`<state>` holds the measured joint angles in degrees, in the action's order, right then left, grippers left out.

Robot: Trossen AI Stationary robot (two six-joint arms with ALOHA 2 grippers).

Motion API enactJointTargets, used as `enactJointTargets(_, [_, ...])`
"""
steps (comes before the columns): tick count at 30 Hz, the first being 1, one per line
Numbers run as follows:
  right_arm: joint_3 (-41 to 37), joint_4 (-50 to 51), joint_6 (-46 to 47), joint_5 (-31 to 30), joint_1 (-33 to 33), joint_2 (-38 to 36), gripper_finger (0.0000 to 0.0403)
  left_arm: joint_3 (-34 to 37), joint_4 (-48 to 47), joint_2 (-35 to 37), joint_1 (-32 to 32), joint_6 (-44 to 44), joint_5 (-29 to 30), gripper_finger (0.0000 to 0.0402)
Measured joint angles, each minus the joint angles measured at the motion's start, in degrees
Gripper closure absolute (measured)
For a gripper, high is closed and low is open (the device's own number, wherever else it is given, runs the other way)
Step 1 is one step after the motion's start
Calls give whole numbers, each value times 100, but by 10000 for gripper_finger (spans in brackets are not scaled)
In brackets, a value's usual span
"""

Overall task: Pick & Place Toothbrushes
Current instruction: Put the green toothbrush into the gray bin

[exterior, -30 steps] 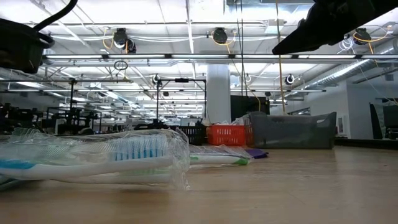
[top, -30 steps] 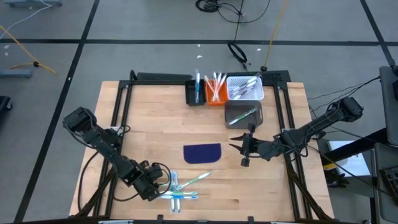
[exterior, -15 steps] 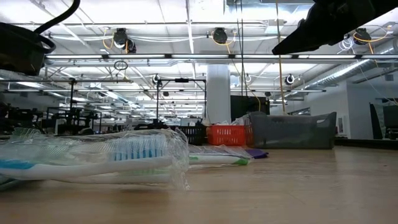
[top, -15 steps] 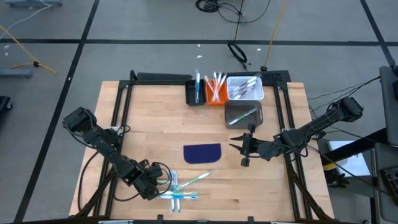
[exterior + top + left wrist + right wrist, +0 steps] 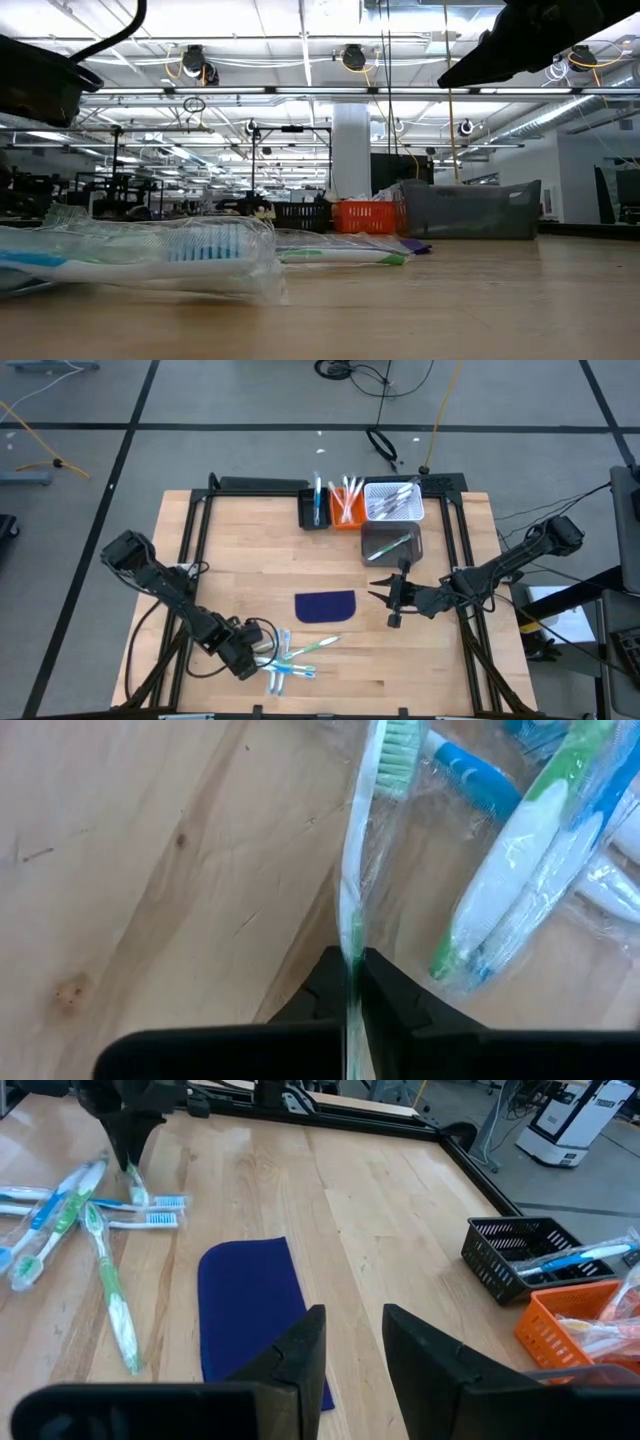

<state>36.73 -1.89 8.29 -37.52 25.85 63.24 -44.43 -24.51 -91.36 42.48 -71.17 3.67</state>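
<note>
So my left tool (image 5: 352, 982) went from spread wide to pinching a green-and-white toothbrush (image 5: 362, 840) in crinkly clear wrap, low at the near-left of the wooden counter (image 5: 250, 560), pile (image 5: 290, 660) nudged a bit. Right tool (image 5: 345, 1342) hovers part open, empty, beside the flat dark blue mat (image 5: 252, 1305)

Close in front of me a toothbrush (image 5: 150, 262) with blue bristles lies flat on the wooden table (image 5: 450, 300), sealed in crinkled clear wrap. Just behind it lies a second wrapped brush (image 5: 340, 256) with a green tip. Farther back stand a black basket (image 5: 305, 215), an orange basket (image 5: 368, 216) and a grey bin (image 5: 470, 210).
</note>
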Motion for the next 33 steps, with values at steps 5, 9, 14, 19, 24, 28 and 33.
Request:
enactJointTargets(5, [0,0,11,2,0,0,310,11,-267,537,-223,8,109,398])
enactJointTargets(9, [0,0,20,4,0,0,310,9,-390,930,-393,177,413,397])
enactJointTargets(14, [0,0,22,4,0,0,310,7,-185,1335,-647,901,1078,398])
enactJointTargets(19, [0,-8,24,4,0,0,310,-4,500,1483,-988,2206,1862,397])
enactJointTargets(24, [0,-59,33,6,0,0,310,-4,1546,1490,-1505,3833,2263,394])
enactJointTargets(28, [-2,-169,125,7,0,0,310,-4,2450,1494,-1975,4904,2330,397])
enactJointTargets(33, [-2,-680,-20,7,-1,0,310,-6,3523,1453,-2480,5980,2336,390])
